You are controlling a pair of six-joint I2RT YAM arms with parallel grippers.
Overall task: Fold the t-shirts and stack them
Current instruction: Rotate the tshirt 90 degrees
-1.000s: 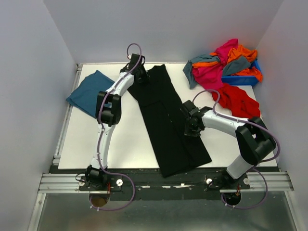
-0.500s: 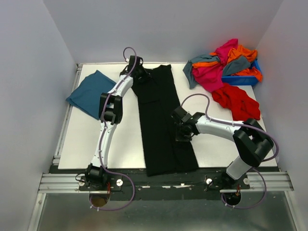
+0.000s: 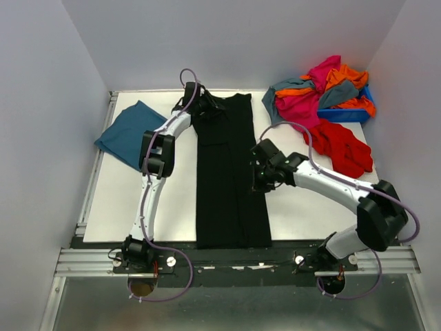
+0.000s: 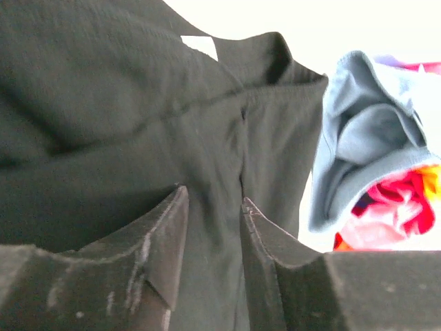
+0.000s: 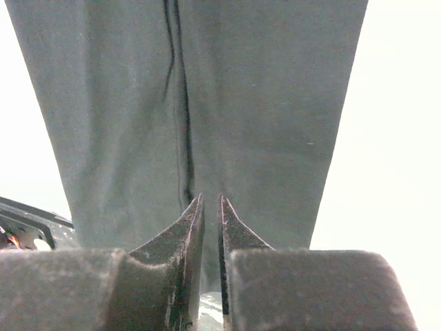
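Note:
A black t-shirt (image 3: 231, 179), folded lengthwise into a long strip, lies straight down the middle of the table. My left gripper (image 3: 209, 110) (image 4: 213, 194) sits low over its collar end, jaws parted, black cloth (image 4: 138, 103) under them. My right gripper (image 3: 258, 181) (image 5: 211, 196) hovers over the strip's right edge at mid-length, jaws a narrow slit apart with nothing pinched; the cloth (image 5: 262, 103) lies flat below. A folded teal-blue t-shirt (image 3: 127, 132) rests at the left. Several loose t-shirts (image 3: 313, 89) are heaped at the back right, with a red one (image 3: 339, 146) in front of them.
A small blue bin (image 3: 351, 110) sits under the heap at the back right corner. The left wrist view catches a grey-blue shirt (image 4: 358, 138) and magenta-orange cloth (image 4: 400, 207) just right of the black collar. Walls close the table on three sides.
The black strip has swung from a diagonal to lying straight. Both grippers have loosened from shut on the cloth to parted. The right gripper has moved left and farther back.

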